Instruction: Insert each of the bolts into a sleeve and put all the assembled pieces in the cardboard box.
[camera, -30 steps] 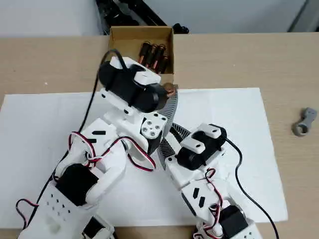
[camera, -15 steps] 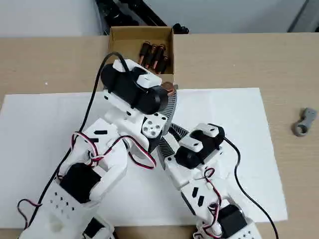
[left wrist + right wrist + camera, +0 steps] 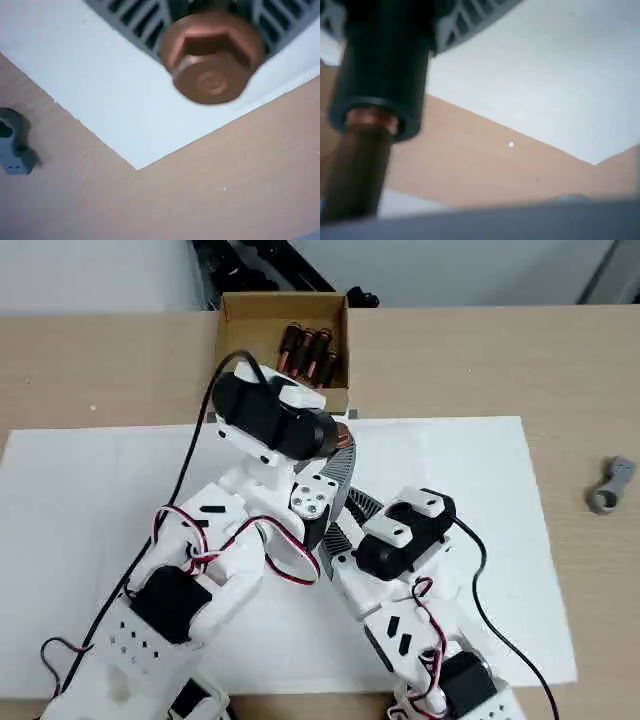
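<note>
Two clenched | left tool [image 3: 212, 17] grips bolt [image 3: 212, 67] | right tool [image 3: 390, 15] grips sleeve [image 3: 385, 80], top cut off

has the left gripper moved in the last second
Yes. In the high view the left gripper, holding the bolt, has drawn slightly back from the cardboard box.

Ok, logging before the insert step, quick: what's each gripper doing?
Left gripper: closed on the bolt.
Right gripper: closed on the sleeve.
</note>
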